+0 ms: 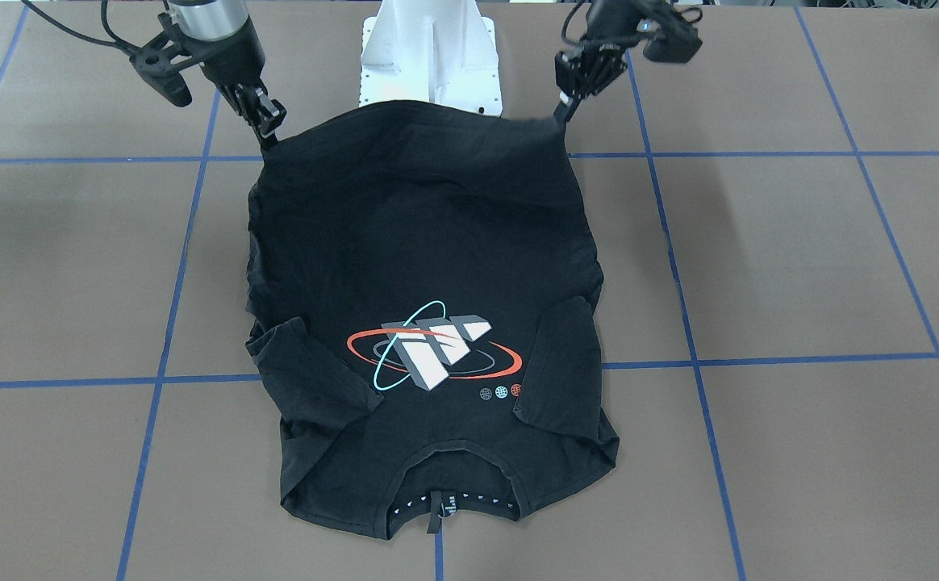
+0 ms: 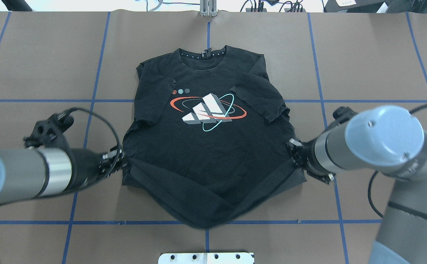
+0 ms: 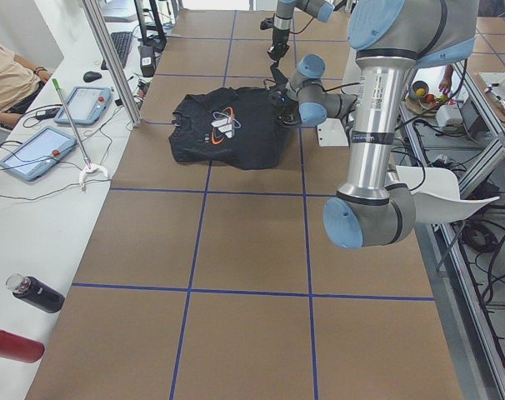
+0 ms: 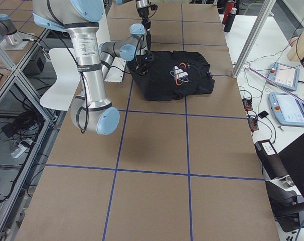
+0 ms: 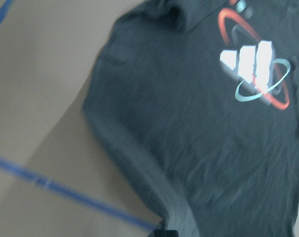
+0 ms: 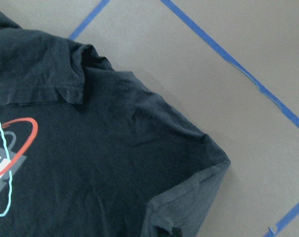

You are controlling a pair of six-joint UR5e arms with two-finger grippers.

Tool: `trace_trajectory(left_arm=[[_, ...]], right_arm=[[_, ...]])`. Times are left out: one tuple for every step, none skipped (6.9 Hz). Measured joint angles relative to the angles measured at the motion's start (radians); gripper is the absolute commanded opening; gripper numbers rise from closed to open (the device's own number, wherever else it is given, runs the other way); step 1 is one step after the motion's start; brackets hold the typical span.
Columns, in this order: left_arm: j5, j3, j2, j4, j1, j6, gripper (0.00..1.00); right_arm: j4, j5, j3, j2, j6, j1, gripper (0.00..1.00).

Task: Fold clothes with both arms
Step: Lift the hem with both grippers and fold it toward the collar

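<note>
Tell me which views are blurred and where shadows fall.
Left wrist view: soft and washed out, the T-shirt looks grey, its logo smeared. Right wrist view: sharp, fabric creases crisp. Front-facing view: faint soft shadows on the table either side of the shirt.

A black short-sleeved T-shirt (image 2: 206,154) is laid at the middle of the table (image 2: 52,55), chest logo (image 2: 208,110) upward, collar toward the far edge, sleeves folded inward. Its hem corners are pinched and held raised toward the robot's edge by the left gripper (image 2: 120,161) and the right gripper (image 2: 292,148).
</note>
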Motion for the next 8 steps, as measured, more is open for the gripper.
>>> trace_trajectory(left_arm=[[-0.020,0.077,-0.047,-0.002,-0.083,0.072,0.00],[-0.047,0.131,-0.073,-0.006,-0.156,0.142,0.00],[-0.062,0.179,-0.090,-0.010,-0.213,0.206,0.00],[-0.068,0.231,-0.114,-0.014,-0.249,0.251,0.00],[-0.070,0.287,-0.147,-0.024,-0.274,0.275,0.00],[-0.071,0.336,-0.166,-0.052,-0.296,0.298,0.00],[-0.072,0.371,-0.174,-0.080,-0.317,0.320,0.00],[-0.083,0.386,-0.176,-0.092,-0.337,0.334,0.00]], right_arm=[[-0.008,0.009,-0.068,0.046,-0.054,0.062,0.00],[-0.011,0.013,-0.135,0.087,-0.113,0.127,0.00],[-0.011,0.025,-0.212,0.128,-0.173,0.197,0.00],[-0.009,0.046,-0.291,0.172,-0.230,0.258,0.00],[-0.006,0.058,-0.371,0.218,-0.272,0.298,0.00],[0.026,0.064,-0.442,0.248,-0.301,0.323,0.00],[0.082,0.067,-0.501,0.265,-0.318,0.342,0.00],[0.119,0.070,-0.546,0.286,-0.325,0.352,0.00]])
